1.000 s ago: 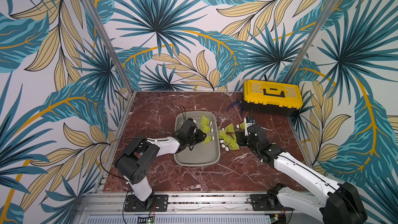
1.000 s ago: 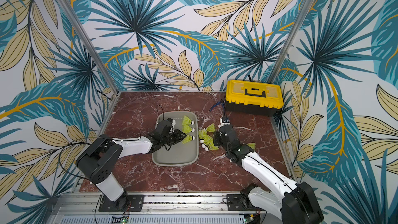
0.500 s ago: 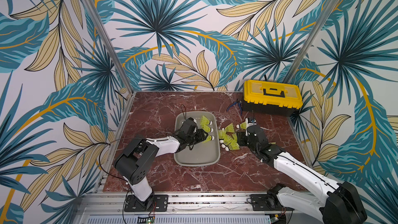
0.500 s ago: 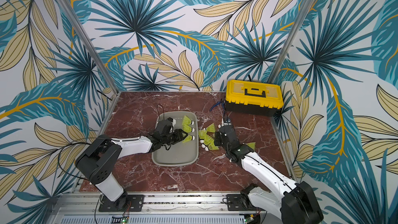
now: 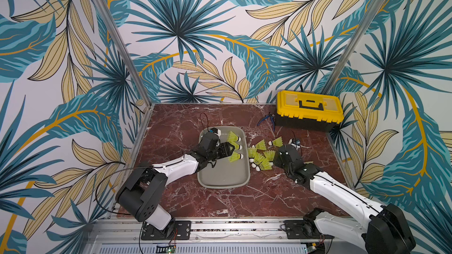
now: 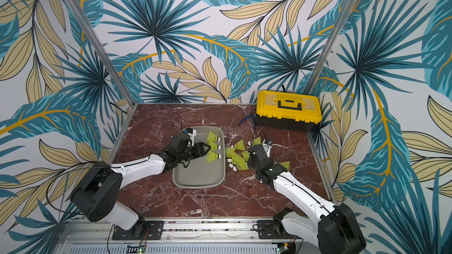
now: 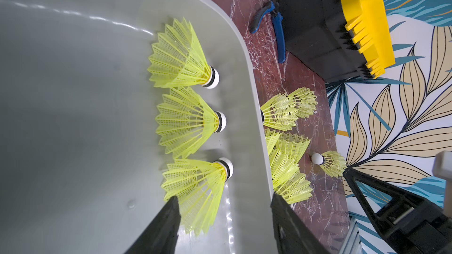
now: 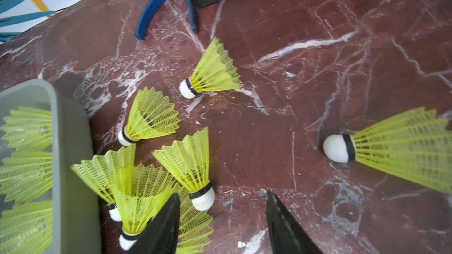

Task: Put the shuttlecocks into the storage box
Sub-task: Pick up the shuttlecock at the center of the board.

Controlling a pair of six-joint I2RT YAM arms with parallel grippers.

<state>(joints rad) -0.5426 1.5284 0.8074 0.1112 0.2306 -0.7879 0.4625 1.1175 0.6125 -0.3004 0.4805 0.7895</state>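
Observation:
The grey storage box [image 5: 223, 174] lies mid-table. Three yellow-green shuttlecocks [image 7: 188, 120] lie side by side at its far end. My left gripper [image 7: 225, 197] hovers over the box, open; the nearest shuttlecock [image 7: 198, 184] lies free with its skirt brushing one finger. Both top views show that gripper [image 5: 231, 149] [image 6: 208, 149] just short of the row. Several shuttlecocks are piled [image 5: 259, 160] on the marble right of the box, and a lone one [image 8: 401, 147] lies farther right. My right gripper [image 8: 222, 195] is open at the pile's edge, one finger over a skirt, gripping nothing.
A black toolbox with a yellow lid [image 5: 309, 109] stands at the back right corner. Blue-handled pliers [image 5: 266, 119] lie just left of it. Two single shuttlecocks [image 5: 276, 142] lie between pile and toolbox. Patterned walls close in the table on three sides.
The left jaws have opened wide and let the third shuttlecock go onto the box floor. The right gripper has opened slightly and moved down and sideways beside the pile.

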